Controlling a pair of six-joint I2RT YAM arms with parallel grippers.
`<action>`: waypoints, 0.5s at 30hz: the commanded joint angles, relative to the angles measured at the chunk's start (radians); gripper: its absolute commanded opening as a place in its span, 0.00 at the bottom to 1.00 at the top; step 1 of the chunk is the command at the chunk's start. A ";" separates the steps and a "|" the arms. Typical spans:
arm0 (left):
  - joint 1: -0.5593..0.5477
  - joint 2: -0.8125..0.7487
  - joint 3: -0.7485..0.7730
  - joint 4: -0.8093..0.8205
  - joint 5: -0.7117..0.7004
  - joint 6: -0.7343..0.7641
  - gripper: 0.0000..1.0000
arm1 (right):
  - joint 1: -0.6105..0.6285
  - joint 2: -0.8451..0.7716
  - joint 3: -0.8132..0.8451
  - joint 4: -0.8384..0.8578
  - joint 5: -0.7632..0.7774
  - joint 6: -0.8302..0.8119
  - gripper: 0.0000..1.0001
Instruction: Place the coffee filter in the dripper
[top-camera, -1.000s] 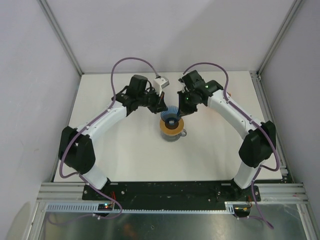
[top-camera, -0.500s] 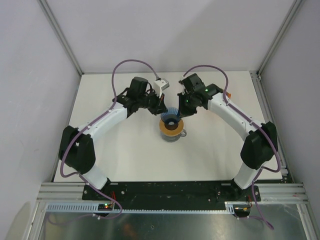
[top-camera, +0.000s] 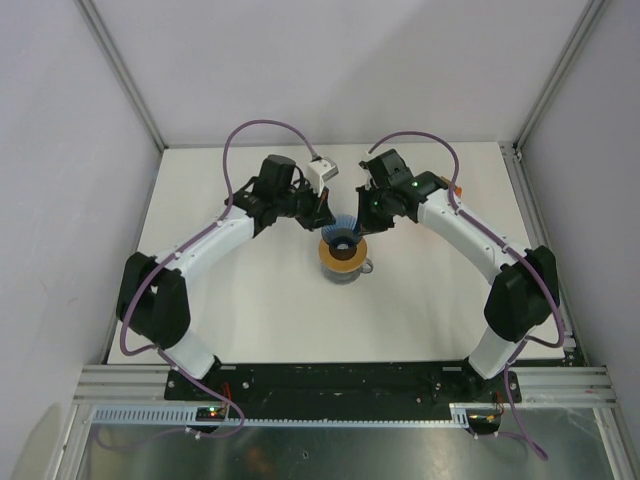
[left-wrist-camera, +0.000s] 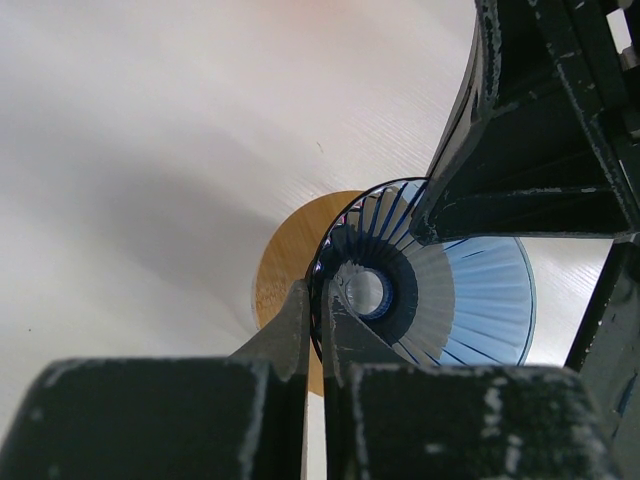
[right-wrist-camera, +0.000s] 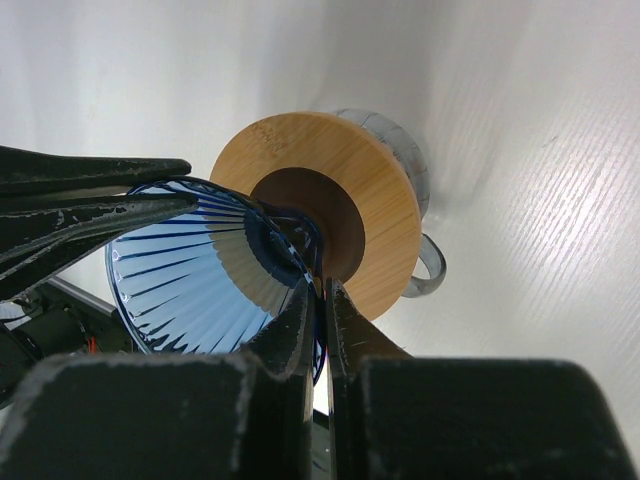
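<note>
The dripper (top-camera: 342, 228) is a dark-blue ribbed translucent cone. It is held tilted just above a flat wooden ring (top-camera: 342, 256) that lies on a grey handled mug (top-camera: 362, 267). My left gripper (top-camera: 324, 214) is shut on the dripper's rim from the left, as the left wrist view shows (left-wrist-camera: 320, 312). My right gripper (top-camera: 363, 220) is shut on the opposite rim, as the right wrist view shows (right-wrist-camera: 322, 300). The dripper (left-wrist-camera: 450, 290) (right-wrist-camera: 185, 275) looks empty inside. The coffee filter is out of view.
The wooden ring (right-wrist-camera: 340, 190) has a dark centre hole, and the mug's handle (right-wrist-camera: 432, 262) points to the near right. The white table (top-camera: 250, 300) is walled by white panels on the left, back and right.
Both grippers keep their hold on the dripper. They have barely moved; the dripper stays tilted over the ring.
</note>
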 joint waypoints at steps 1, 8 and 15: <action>-0.027 0.064 -0.054 -0.249 -0.011 0.028 0.00 | 0.015 0.040 -0.039 -0.001 0.050 -0.059 0.00; -0.029 0.043 0.002 -0.249 0.015 -0.012 0.10 | 0.016 0.039 0.008 0.000 0.032 -0.063 0.00; -0.029 0.031 0.047 -0.250 0.006 -0.019 0.23 | 0.003 0.035 0.025 -0.003 0.025 -0.059 0.00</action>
